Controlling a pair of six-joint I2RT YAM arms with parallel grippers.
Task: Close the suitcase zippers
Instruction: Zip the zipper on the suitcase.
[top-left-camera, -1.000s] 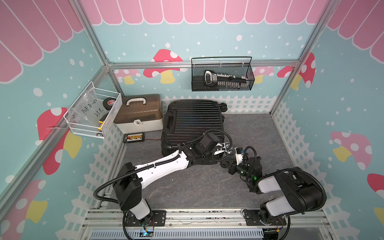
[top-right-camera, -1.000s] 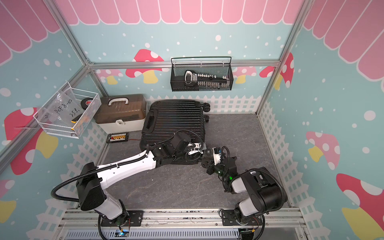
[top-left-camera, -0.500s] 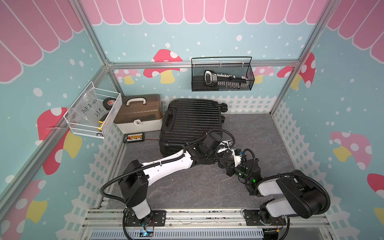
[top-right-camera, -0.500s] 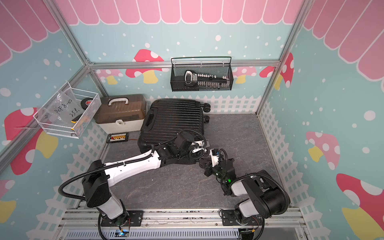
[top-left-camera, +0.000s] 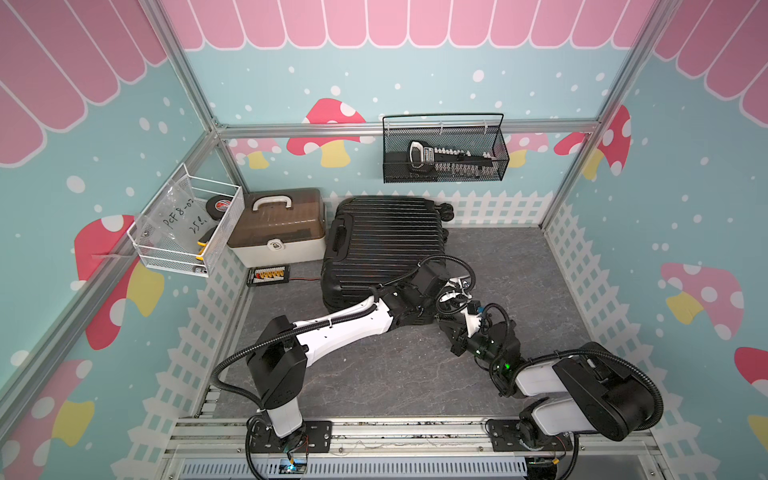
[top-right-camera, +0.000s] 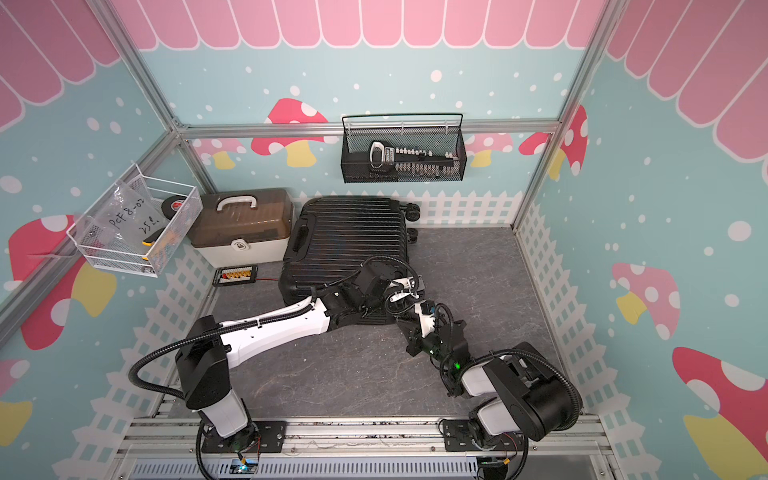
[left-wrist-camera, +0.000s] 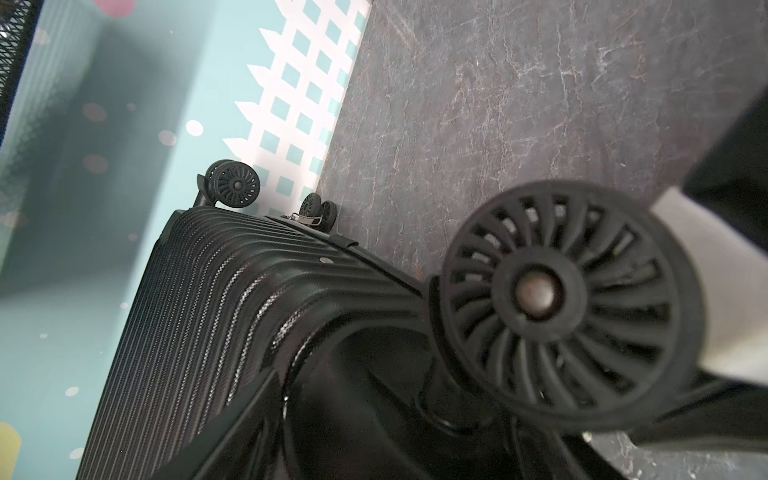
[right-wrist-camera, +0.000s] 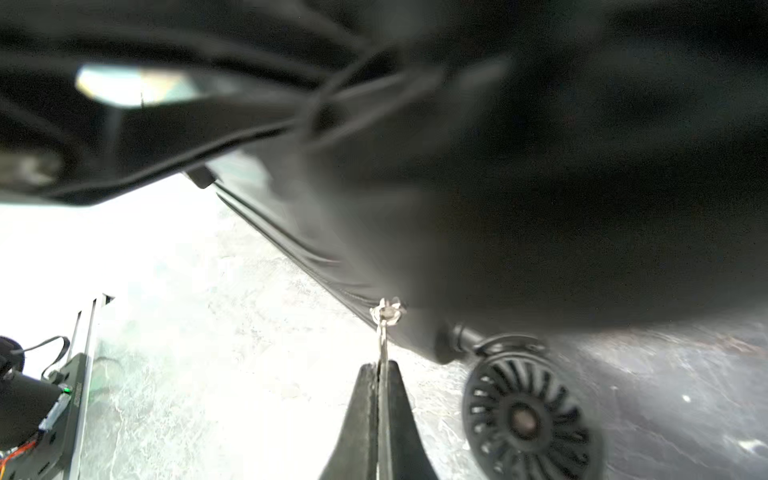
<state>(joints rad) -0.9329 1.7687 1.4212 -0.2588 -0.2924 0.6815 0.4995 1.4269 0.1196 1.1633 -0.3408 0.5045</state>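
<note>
Grey marbled counter (top-left-camera: 374, 374) fills a booth with teal, mushroom-printed walls (top-left-camera: 685, 208). Toward the back of it the black ribbed suitcase (top-left-camera: 386, 241) lies flat with its lid down. It sits just beside a beige toolbox (top-left-camera: 276, 232) on its left, and its wheeled end faces the right wall. Both arms reach to the case's near right corner.

The right tool (right-wrist-camera: 379, 374) is clenched on the thin metal zipper pull (right-wrist-camera: 384, 332). The pull's slider sits on the zipper track (right-wrist-camera: 291, 249) running along the case's edge, near a caster wheel (right-wrist-camera: 525, 419).

The left tool (top-left-camera: 456, 291) is at the same corner. Its wrist view is filled by a spoked wheel (left-wrist-camera: 552, 291) with the right arm's pale wrist (left-wrist-camera: 706, 299) just beside it. This tool is mostly open.
</note>
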